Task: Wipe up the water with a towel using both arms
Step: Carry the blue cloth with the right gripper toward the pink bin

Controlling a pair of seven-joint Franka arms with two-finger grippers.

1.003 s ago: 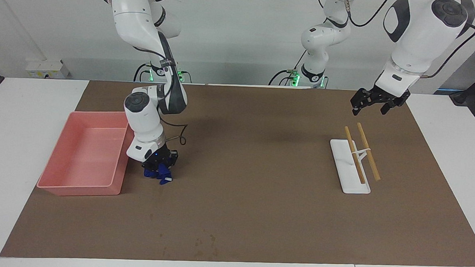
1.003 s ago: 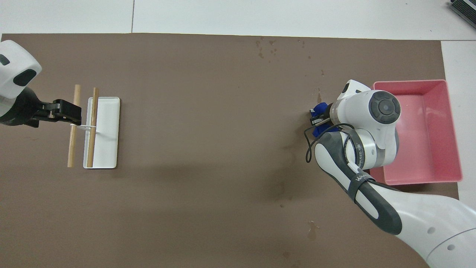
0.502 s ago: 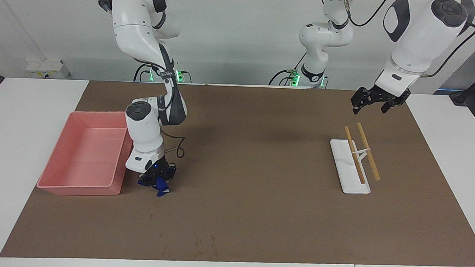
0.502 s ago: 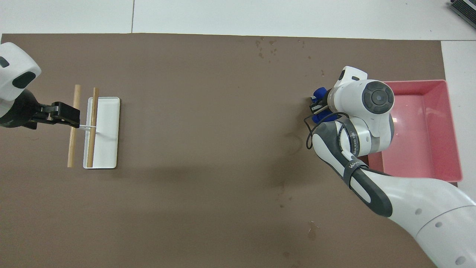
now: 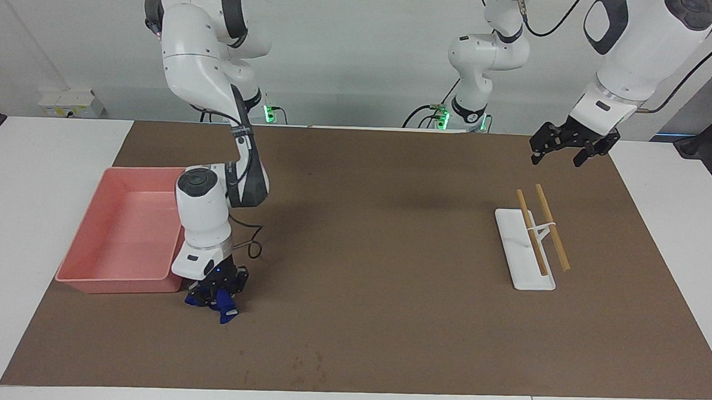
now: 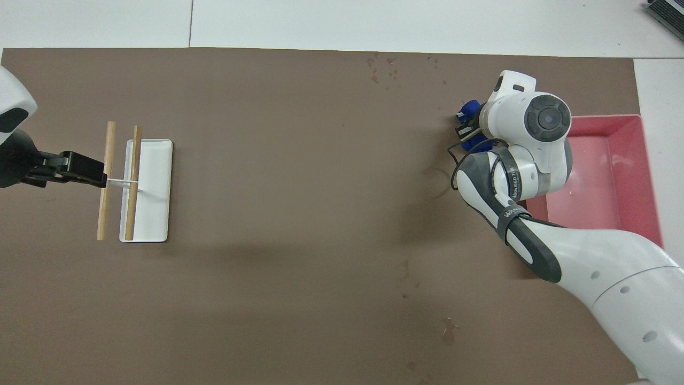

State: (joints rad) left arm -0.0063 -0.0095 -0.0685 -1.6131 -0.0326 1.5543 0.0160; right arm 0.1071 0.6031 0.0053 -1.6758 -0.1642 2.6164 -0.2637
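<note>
Facing view: right gripper (image 5: pixel 216 295), jaws clamping the towel (image 5: pixel 224 308), is pressing it beside the pink tray (image 5: pixel 84 242), water spots (image 5: pixel 306 366) lying farther from the robots; left gripper (image 5: pixel 565 150), jaws apart, is waiting.

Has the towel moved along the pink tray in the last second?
Yes. The right gripper, shut on the towel, has dragged it farther from the robots, from beside the pink tray's side wall to its corner.
</note>
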